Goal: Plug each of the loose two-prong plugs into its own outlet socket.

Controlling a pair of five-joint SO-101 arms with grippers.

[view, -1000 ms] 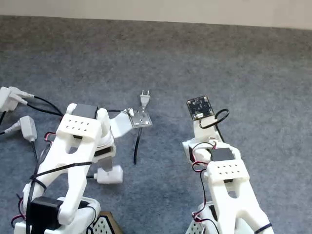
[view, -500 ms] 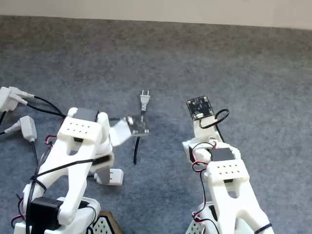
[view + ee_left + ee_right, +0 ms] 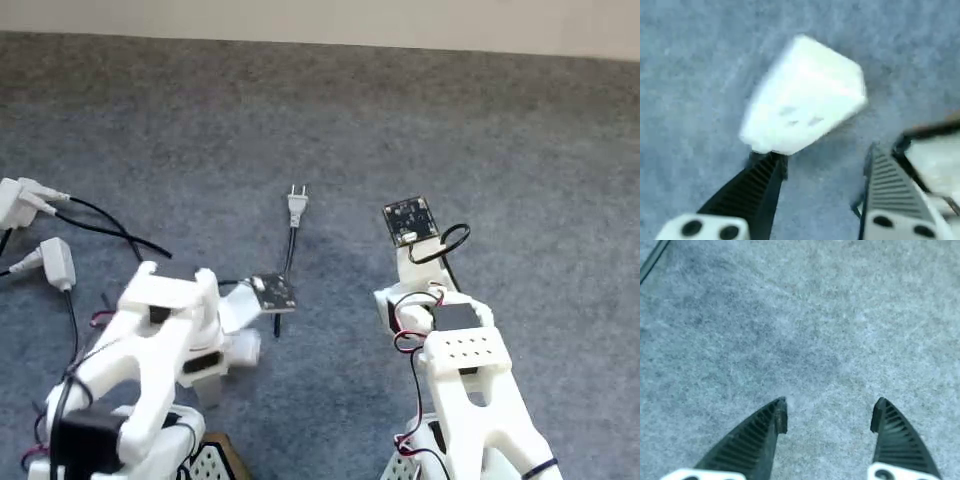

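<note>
Grey felt covers the table (image 3: 520,130), where a loose two-prong plug (image 3: 297,205) lies on its black cord (image 3: 291,245), with open room beyond it. Nearer than the plug, the left claw (image 3: 822,156) hangs spread over a white outlet socket (image 3: 805,95). Right of the plug, the right claw (image 3: 830,412) gapes above bare felt, and white corded blocks (image 3: 55,262) sit well to the plug's left.

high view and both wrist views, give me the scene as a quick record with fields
surface: grey carpet
left gripper: open, over the white outlet socket, not gripping it
right gripper: open, over the carpet
two-prong plug: loose on the carpet ahead of the arms, black cord, unplugged
white connectors: two on cords at the left edge of the high view
</note>
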